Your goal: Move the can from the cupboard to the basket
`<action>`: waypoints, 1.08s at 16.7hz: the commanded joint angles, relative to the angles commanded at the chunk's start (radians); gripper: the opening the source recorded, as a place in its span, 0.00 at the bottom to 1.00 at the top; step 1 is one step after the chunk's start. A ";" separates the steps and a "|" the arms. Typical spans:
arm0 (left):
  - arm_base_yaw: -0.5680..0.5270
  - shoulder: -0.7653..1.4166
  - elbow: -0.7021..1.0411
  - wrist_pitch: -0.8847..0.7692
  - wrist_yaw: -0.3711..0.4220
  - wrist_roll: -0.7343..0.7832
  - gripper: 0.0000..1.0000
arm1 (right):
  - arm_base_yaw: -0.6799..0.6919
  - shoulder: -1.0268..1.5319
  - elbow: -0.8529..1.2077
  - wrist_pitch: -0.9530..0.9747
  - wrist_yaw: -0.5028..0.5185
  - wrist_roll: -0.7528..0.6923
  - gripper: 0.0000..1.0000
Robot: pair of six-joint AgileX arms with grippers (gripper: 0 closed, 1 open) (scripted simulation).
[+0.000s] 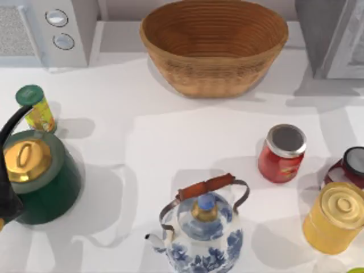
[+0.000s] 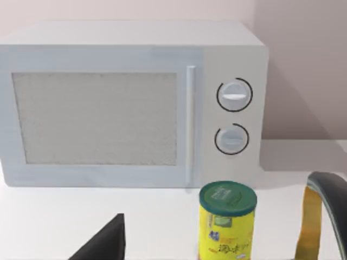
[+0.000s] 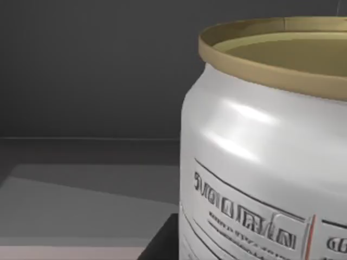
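Open white tabletop point(image 1: 170, 136) across the middle, between the basket point(image 1: 214, 44) at the far edge and the blue-and-white kettle point(image 1: 200, 227) at the near edge. Crowded along the left edge: green kettle point(image 1: 40, 173) with gold lid, yellow-green canister point(image 1: 36, 108) just behind it, microwave point(image 1: 45, 28) filling the far left corner. Blocked toward the near right corner by the red jar point(image 1: 282, 152), a dark-lidded jar point(image 1: 350, 166) and a yellow tin point(image 1: 335, 217). Cupboard point(image 1: 335, 34) at the far right corner; inside, the can point(image 3: 265, 157) close against the right wrist camera, dark floor free beside it.
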 joint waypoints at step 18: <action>0.000 0.000 0.000 0.000 0.000 0.000 1.00 | -0.180 -0.638 -1.091 0.436 -0.179 -0.001 0.00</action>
